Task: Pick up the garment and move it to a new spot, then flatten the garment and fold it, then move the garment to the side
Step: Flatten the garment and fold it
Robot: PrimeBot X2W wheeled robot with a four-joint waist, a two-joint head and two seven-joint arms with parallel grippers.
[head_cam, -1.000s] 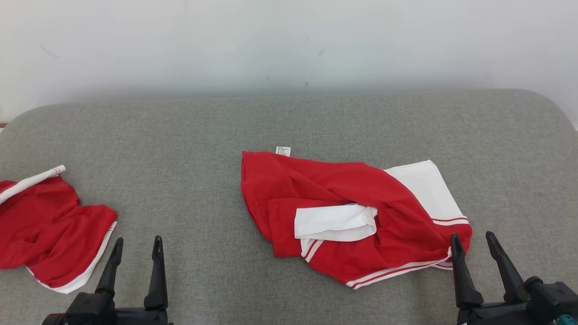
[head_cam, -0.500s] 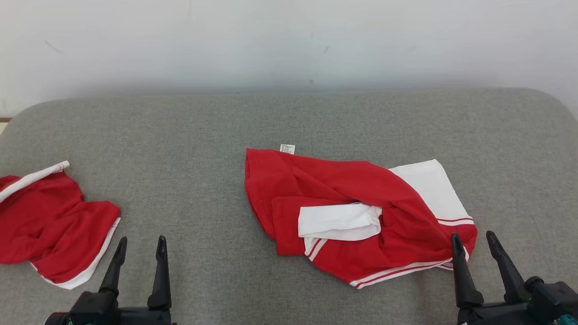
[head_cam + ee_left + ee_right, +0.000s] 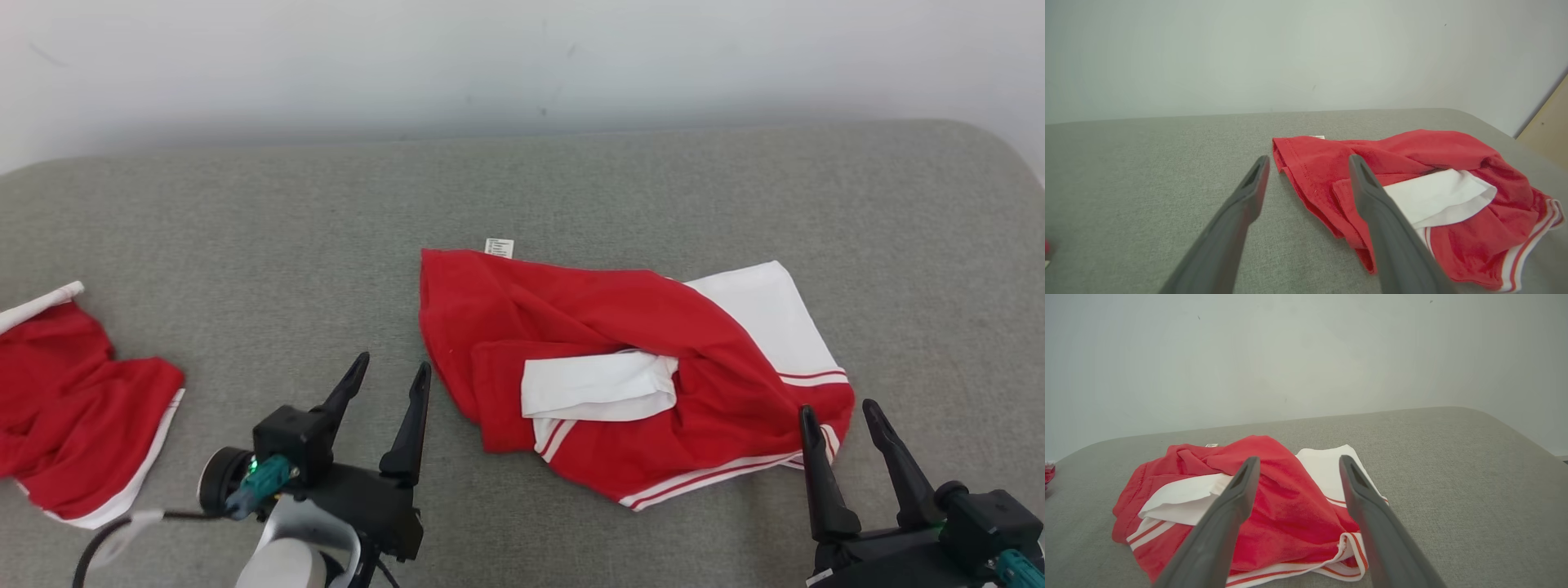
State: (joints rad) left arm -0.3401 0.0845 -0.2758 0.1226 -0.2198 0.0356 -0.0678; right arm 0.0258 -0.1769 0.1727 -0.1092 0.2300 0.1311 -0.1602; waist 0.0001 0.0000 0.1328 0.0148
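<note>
Garment (image 3: 629,367) lies crumpled mid-way across the grey cushion (image 3: 571,180), red with white panels, label (image 3: 499,247) at its far edge, a white flap (image 3: 596,388) folded over on top. Both tools open and empty: left gripper (image 3: 393,361) just beside the garment's left hem, not touching; right gripper (image 3: 838,406) with fingers at the striped near-right corner, contact unclear.

Risks as I read them:
1) Cloth is layered, so a pinch at the left hem may catch only the top ply, or several at once, and the lift drags it bunched rather than spread.
2) Cushion is soft: fingertips driven down can dig into the cover and miss the hem.
3) Uneven grabs between the two arms would twist it further and make flattening harder.
4) A second red garment (image 3: 73,408) sits well apart on the left; a move toward that side could land on it and tangle the two.
</note>
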